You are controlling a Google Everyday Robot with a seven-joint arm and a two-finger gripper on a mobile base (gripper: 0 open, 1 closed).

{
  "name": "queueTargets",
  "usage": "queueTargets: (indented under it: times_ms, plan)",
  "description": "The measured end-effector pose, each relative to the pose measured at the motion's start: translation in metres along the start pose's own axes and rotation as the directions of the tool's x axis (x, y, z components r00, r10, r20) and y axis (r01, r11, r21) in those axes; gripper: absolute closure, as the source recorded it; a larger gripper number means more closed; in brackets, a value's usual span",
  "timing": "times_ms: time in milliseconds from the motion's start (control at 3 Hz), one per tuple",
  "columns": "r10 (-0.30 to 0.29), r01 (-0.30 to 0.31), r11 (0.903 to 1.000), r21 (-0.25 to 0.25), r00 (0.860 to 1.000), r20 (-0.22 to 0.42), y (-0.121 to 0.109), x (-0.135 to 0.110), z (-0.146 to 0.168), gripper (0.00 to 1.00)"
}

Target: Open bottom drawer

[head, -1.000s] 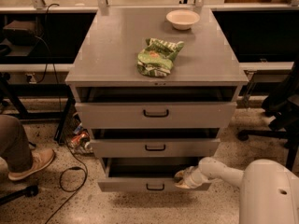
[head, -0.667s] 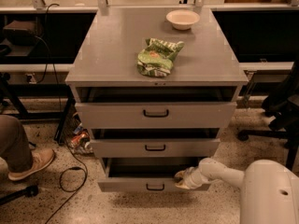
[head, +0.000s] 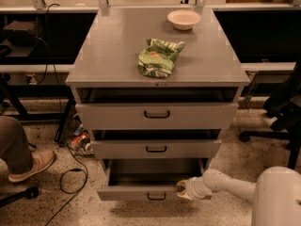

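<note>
1. Three drawers stand partly out of the grey cabinet (head: 117, 46). The bottom drawer (head: 136, 193), low centre of frame, sticks out furthest, with its black loop handle (head: 156, 196) facing me.
2. I see the gripper (head: 184, 190) at the right end of that drawer's front edge; I cannot tell its grip.
3. Speckled floor (head: 141, 214) lies open below. A cable (head: 70, 178) and a shoe (head: 33, 166) sit lower left, and a chair base (head: 263, 135) at right.
4. That drawer's inside shows plain grey. Up top are a pale bowl (head: 184, 19) and a green bag (head: 159, 56).
</note>
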State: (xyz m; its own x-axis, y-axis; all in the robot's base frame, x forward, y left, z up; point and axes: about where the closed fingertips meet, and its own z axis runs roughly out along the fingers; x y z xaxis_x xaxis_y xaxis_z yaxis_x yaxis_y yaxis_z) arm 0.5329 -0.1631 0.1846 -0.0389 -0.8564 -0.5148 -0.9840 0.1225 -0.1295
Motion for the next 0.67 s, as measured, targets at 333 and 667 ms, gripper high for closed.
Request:
queueTargets:
  times_ms: [333, 667]
  plan:
    - [0.000, 0.000, 1.0000, 0.000, 1.000, 0.000, -0.0001, -0.0005, -0.0007, 0.58]
    - [0.000, 0.000, 1.0000, -0.005, 1.000, 0.002, 0.0023, -0.0017, 0.0019, 0.27]
